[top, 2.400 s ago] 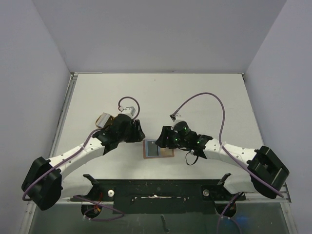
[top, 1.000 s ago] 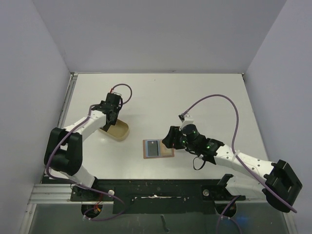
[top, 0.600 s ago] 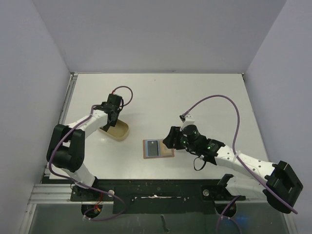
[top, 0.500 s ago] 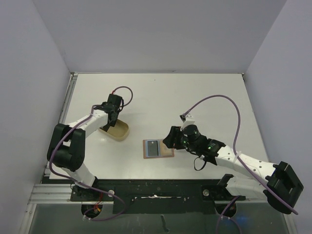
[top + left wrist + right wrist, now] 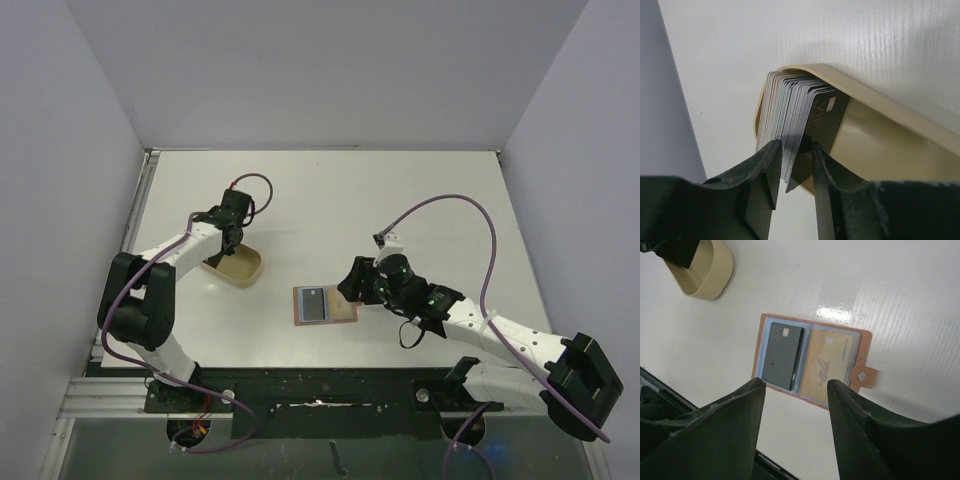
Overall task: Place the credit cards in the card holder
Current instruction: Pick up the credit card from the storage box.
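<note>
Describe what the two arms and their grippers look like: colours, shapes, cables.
The left arm and right arm both have white links between bulky black joints. A thin purple cable loops along each. The right wrist carries small green lights. The left gripper and right gripper are matte black, each with two flat, tapering fingers.

Stacked card (image 5: 822,117) reads "VIP" (sleeved card (image 5: 782,356) seemingly too).
</note>
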You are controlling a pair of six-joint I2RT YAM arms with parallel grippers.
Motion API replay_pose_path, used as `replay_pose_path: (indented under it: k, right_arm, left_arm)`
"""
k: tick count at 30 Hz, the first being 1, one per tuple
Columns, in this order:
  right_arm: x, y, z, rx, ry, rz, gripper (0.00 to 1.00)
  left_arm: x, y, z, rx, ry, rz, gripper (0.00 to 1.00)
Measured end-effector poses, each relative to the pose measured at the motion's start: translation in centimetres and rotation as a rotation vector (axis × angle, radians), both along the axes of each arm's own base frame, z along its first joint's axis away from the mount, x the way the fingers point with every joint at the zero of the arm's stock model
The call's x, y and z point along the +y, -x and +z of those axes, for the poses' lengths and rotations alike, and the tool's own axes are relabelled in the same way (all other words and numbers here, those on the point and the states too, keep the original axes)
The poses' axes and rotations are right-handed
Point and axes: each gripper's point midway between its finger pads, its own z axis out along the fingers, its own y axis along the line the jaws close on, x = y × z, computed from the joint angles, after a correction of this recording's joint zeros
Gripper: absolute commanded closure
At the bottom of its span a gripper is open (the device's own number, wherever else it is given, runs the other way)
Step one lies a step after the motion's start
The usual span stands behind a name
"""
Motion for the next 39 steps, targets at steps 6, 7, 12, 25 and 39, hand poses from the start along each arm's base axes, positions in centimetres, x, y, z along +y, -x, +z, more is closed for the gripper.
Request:
replay_pose_path:
  k: [6, 7, 12, 25, 39]
  right_arm:
    - [0.0, 0.0, 0.0, 0.001, 0.000, 0.000, 0.47]
    - [0.0, 0.0, -0.1, 0.002, 0.000, -0.001, 0.47]
    - [-0.1, 0.1, -0.3, 0.008, 0.002, -0.003, 0.47]
    - [-0.1, 0.1, -0.3, 0.013, -0.004, -0.007, 0.46]
    - [-1.1, 0.1, -3.2, 0.080, 0.094, -0.008, 0.48]
  left_arm:
    - [-0.1, -0.1, 0.3, -0.002, -0.004, -0.003, 0.77]
    - [-0.2, -0.1, 0.4, -0.003, -0.004, -0.003, 0.78]
    - [-0.3, -0.1, 0.5, 0.002, -0.007, -0.006, 0.84]
    - [-2.4, 0.8, 1.9, 0.011, 0.113, -0.037, 1.00]
    - [-8.3, 2.4, 5.6, -0.058, 0.526, -0.064, 1.00]
